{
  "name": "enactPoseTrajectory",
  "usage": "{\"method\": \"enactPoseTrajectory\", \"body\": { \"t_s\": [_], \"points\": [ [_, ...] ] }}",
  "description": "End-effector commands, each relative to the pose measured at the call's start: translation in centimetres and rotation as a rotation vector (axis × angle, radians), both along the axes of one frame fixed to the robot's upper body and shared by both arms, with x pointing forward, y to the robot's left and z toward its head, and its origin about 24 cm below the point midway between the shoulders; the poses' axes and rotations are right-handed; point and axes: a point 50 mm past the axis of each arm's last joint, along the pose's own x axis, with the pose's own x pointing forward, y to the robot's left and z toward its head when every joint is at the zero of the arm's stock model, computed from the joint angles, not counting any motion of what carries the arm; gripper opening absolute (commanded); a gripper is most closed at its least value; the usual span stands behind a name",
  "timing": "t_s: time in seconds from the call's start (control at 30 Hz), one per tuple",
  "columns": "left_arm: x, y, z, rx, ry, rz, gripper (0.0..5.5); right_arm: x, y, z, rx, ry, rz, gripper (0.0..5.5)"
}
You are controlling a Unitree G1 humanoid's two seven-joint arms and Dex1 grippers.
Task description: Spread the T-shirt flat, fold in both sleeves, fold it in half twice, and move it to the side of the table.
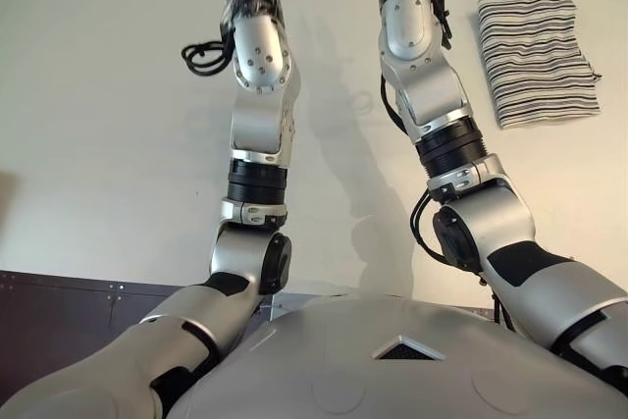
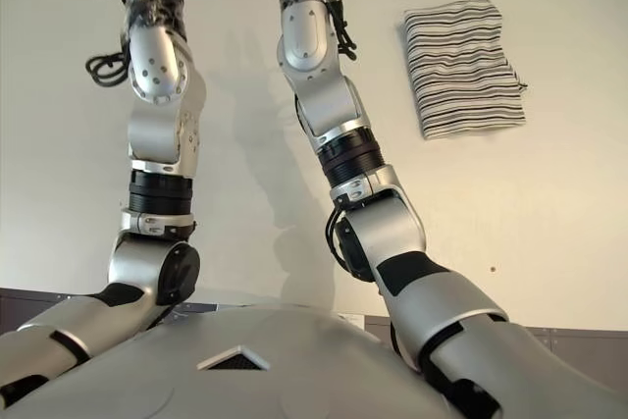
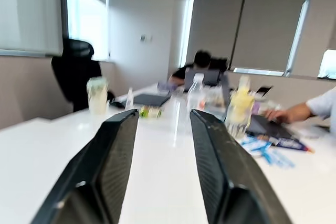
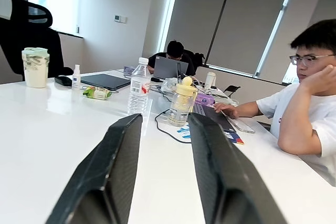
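A white bench (image 1: 98, 144) fills the left eye view, with both arms stretched forward over it toward the top of the frame. The T-shirt (image 1: 537, 58), striped black and white, lies folded into a compact rectangle at the upper right of the frame. It is flat on the bench, just right of the right arm and not touching it. A coiled black cable (image 1: 204, 54) lies at the upper left, beside the left arm.

The right eye view gives the same layout: the T-shirt sits at the upper right, apart from both arms.

In the left wrist view the left gripper (image 3: 164, 116) has its two black fingers (image 3: 113, 161) about a third open, with bare bench between them and nothing held. Farther along the bench beyond them stand a lidded cup (image 3: 97, 94) and a clear bottle (image 3: 195, 92).

In the right wrist view the right gripper (image 4: 165, 118) is likewise only partly open and holds nothing, well above the bench. Beyond it the clear bottle stands near a yellow bottle (image 4: 182, 100). A dark laptop (image 4: 106, 81) lies flat farther back, and a black chair (image 4: 29, 30) stands by the window.
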Motion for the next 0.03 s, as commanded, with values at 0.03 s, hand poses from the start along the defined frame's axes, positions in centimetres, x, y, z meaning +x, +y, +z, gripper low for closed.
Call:
{"method": "enactPoseTrajectory", "body": {
  "t_s": [0.03],
  "points": [
    [-0.49, -0.6, -0.28, 0.049, -0.003, -0.042, 2.53, -0.6, -0.83, 0.1, 0.033, -0.006, -0.011, 2.44]
  ]
}}
